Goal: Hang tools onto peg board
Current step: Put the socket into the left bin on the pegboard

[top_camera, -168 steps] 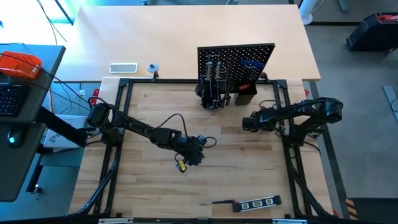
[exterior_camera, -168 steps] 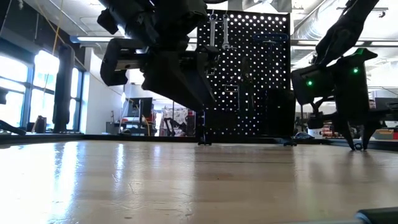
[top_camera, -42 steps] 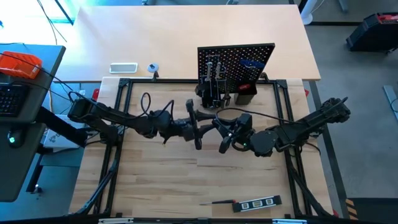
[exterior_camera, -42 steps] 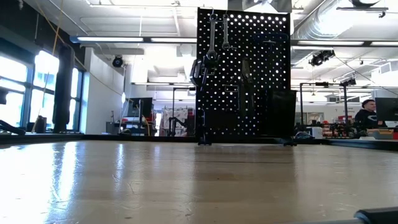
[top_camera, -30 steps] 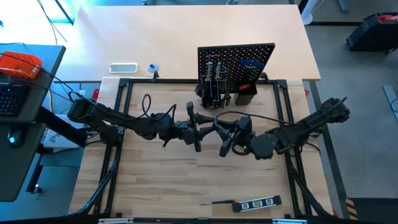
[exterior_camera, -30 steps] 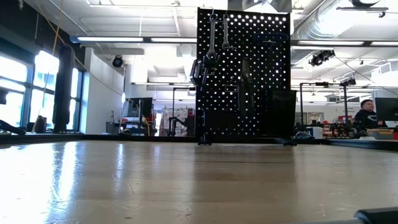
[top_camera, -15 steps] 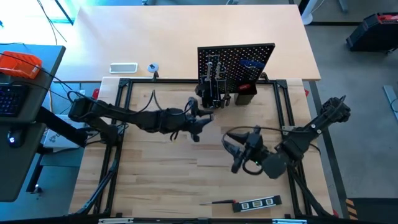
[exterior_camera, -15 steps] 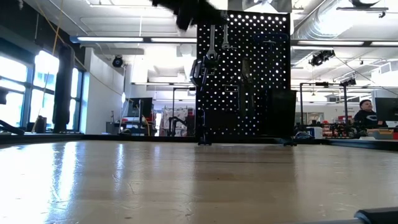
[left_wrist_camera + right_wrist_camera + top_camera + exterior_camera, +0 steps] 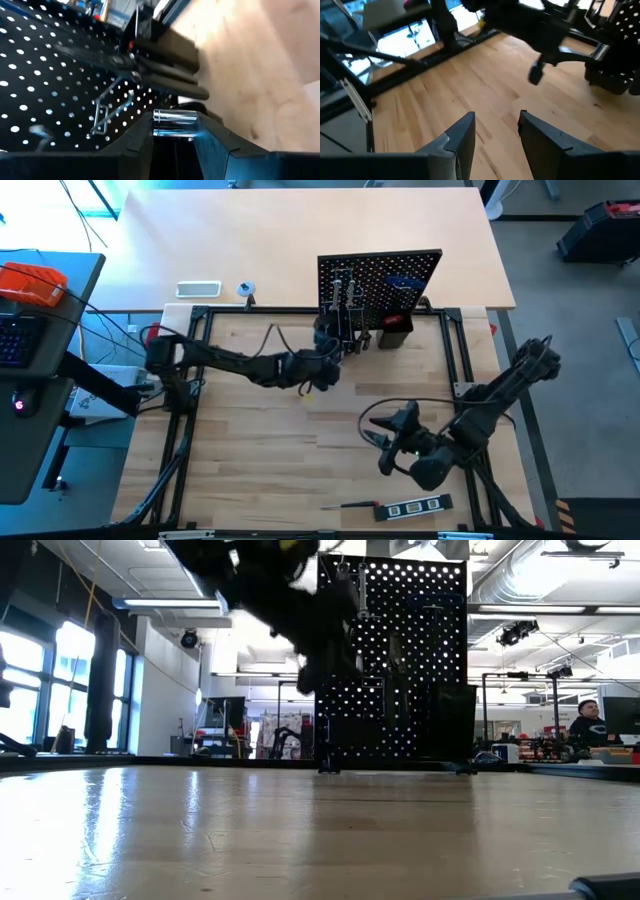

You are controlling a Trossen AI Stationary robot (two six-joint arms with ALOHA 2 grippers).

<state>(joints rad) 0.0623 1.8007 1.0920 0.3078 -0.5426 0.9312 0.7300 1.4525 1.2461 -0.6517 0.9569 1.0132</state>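
The black peg board [image 9: 380, 275] stands upright at the table's far edge. Wrenches hang on it [image 9: 345, 595], and black holder boxes [image 9: 345, 330] sit at its base. My left gripper [image 9: 328, 362] hovers just in front of those boxes. It is shut on a tool with a shiny silver cylindrical end [image 9: 175, 122]. My right gripper [image 9: 380, 445] hangs open over the near right part of the table, with only bare wood between its fingers [image 9: 496, 125]. A marked level [image 9: 415, 506] and a small screwdriver [image 9: 355, 505] lie flat by the near edge. My left gripper pinches the tool between its two fingers. The silver cylindrical end [image 9: 175, 131] shows between the fingertips and points at the peg board. The fingers come from the table's left side, slanting a little down. The tool is clear of the table; the rest of it is hidden by the gripper.
A black holder box with something red in it [image 9: 395, 328] stands at the board's right foot. The black frame rails [image 9: 200, 340] run along the table's sides. Bare wood lies between the two arms [image 9: 300, 450]. A white tray [image 9: 198, 288] sits beyond the frame.
The two grippers were together at the table's middle. My left gripper has gone toward the far edge and close to the peg board, turning as it went and carrying the tool. My right gripper has drawn away toward the near right.
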